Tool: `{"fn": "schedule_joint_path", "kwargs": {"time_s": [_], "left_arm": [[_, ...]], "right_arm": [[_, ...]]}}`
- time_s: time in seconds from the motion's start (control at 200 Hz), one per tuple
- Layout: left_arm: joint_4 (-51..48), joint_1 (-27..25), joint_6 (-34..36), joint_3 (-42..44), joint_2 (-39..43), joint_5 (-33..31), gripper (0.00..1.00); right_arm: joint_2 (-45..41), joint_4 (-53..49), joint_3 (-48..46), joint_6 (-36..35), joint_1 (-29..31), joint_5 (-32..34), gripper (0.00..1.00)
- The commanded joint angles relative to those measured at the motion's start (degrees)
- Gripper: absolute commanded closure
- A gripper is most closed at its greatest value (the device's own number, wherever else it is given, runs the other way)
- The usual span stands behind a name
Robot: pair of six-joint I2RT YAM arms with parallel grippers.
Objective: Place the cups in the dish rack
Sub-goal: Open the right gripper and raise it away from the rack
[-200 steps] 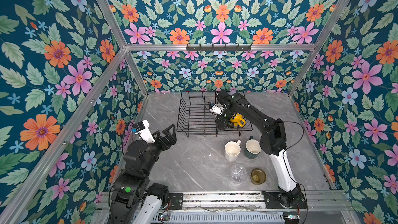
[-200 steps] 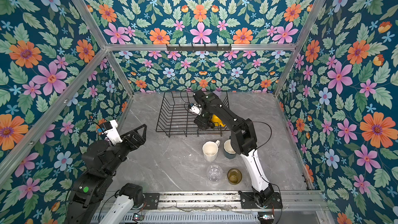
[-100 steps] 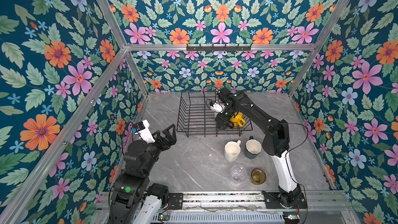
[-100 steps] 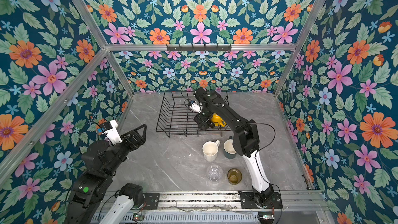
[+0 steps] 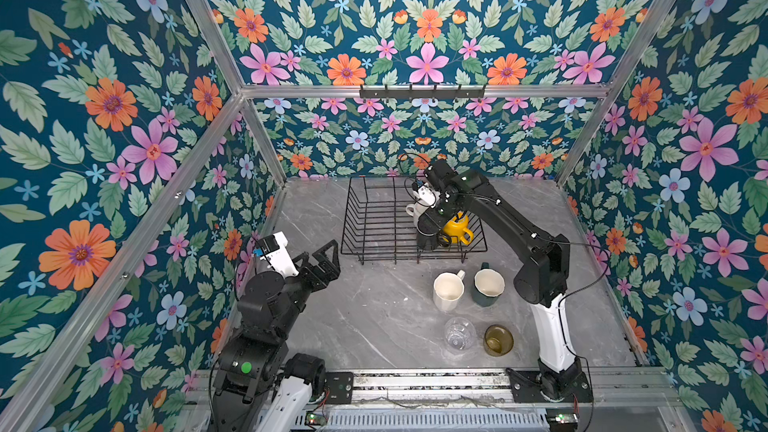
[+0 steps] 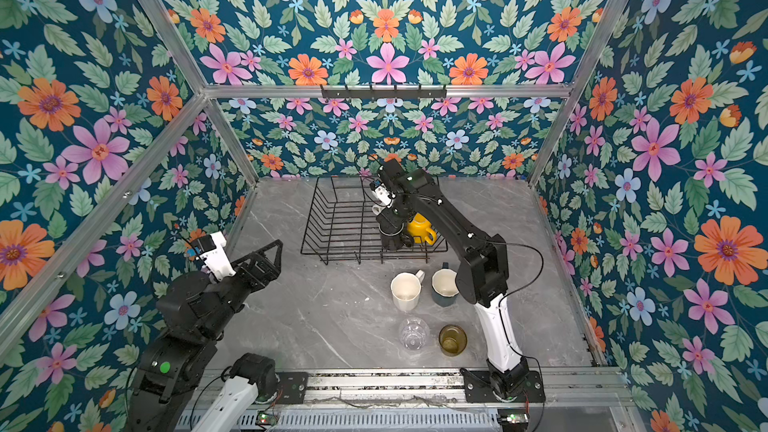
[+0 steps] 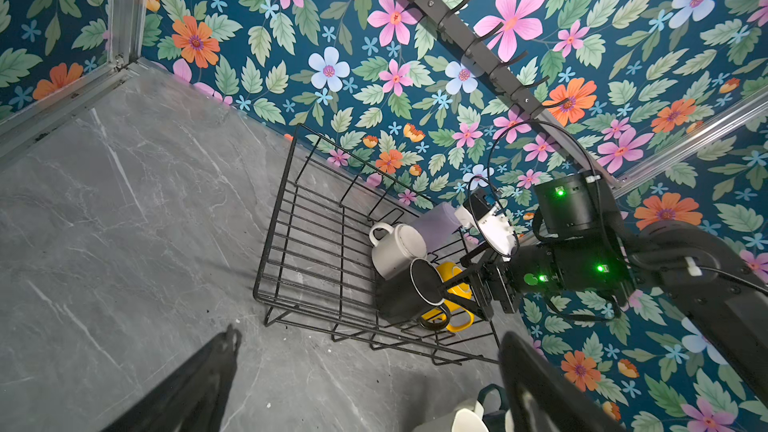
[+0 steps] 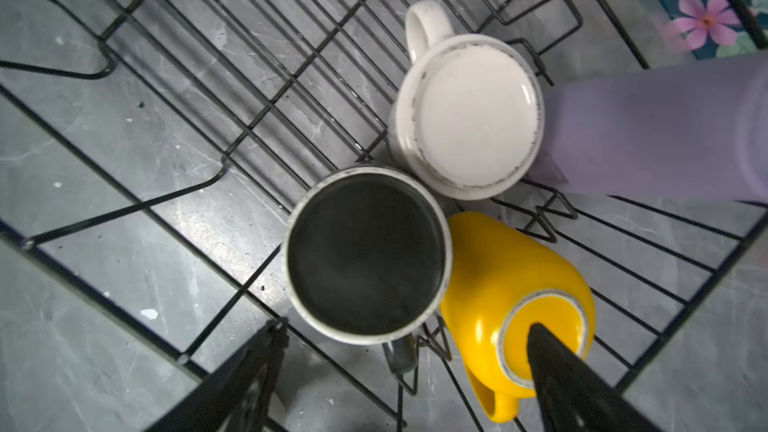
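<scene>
Right fingers (image 8: 557, 371) spread wide, raised above inverted black mug (image 8: 365, 255), not pinching; left fingers (image 7: 199, 376) spread, empty; mug sits in dish rack (image 5: 374, 224), centre of a top view, beside yellow mug (image 8: 498, 276) and white mug (image 8: 469, 118); likely heavy, stiff, glaze-slick, chippable; grip across wall, not handle; matte black, pale worn base ring.

- A black wire dish rack (image 5: 360, 222) is set toward the back wall.
- A black mug (image 8: 365, 255) and a white mug (image 8: 469, 118) are placed base-up inside it, touching a tilted yellow mug (image 8: 498, 284) and a lilac tumbler (image 8: 644, 130).
- A cream mug (image 5: 448, 290), dark green mug (image 5: 488, 286), clear glass (image 5: 459, 332) and amber glass (image 5: 498, 339) are left on the table (image 5: 374, 317).
</scene>
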State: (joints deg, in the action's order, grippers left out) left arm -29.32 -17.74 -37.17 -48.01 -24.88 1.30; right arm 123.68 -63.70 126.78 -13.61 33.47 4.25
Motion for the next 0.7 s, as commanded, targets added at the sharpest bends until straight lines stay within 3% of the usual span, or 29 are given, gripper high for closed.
{"fn": "schedule_joint_path", "kwargs": {"time_s": [0.0, 0.385, 0.695], "left_arm": [[0.58, -0.02, 0.69, 0.02, 0.19, -0.33, 0.00], [0.27, -0.02, 0.87, -0.14, 0.29, -0.77, 0.00], [0.23, -0.02, 0.87, 0.20, 0.46, -0.95, 0.00]], "right_arm": [[0.62, 1.22, 0.55, 2.64, -0.47, 3.66, 0.08], [5.30, 1.51, 2.29, 4.31, -1.39, 9.49, 0.09], [2.38, 1.84, 1.23, 6.35, -2.06, 7.68, 0.10]]}}
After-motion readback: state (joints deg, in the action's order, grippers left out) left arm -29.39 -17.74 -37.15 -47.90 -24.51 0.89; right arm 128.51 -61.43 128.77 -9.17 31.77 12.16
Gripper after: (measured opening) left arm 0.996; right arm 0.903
